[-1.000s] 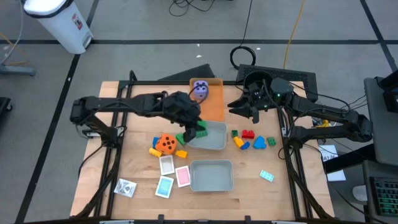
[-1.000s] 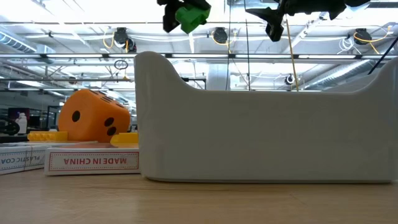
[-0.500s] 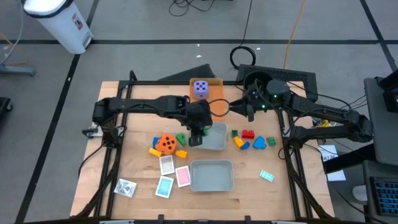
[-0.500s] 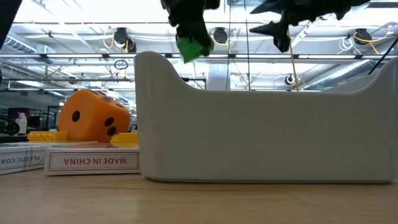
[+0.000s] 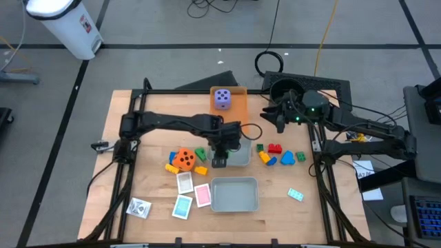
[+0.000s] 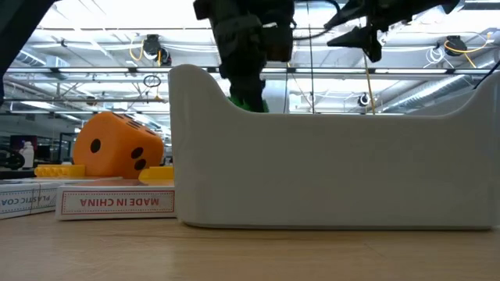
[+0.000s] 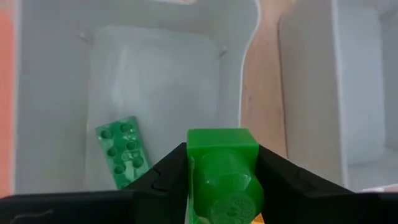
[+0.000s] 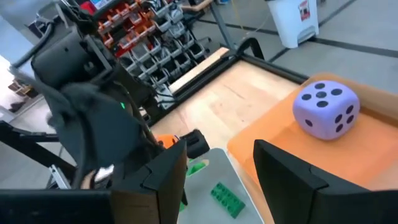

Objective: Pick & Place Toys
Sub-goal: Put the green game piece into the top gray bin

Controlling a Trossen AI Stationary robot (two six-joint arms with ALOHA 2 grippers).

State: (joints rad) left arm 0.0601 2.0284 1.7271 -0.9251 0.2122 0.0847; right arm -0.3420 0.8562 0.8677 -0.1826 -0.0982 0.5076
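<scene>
Here the left gripper (image 7: pixel 222 186) hangs over the upper grey tray (image 5: pixel 241 157), its jaws pinching a green brick (image 7: pixel 222 165) above the tray's floor, where a flat green brick (image 7: pixel 123 149) already lies. The right gripper (image 8: pixel 217 168) waits near the orange tray (image 5: pixel 238 110), jaws spread and holding nothing, beside the purple die (image 8: pixel 326 111).

Bright, even light falls from ceiling lamps (image 6: pixel 152 45) overhead, leaving only soft shadows on my worktop (image 5: pixel 138 172). Close to my left lens the green brick (image 7: pixel 222 171) blurs; the grey tray (image 7: pixel 155 93) looks washed-out, glaring pale.
</scene>
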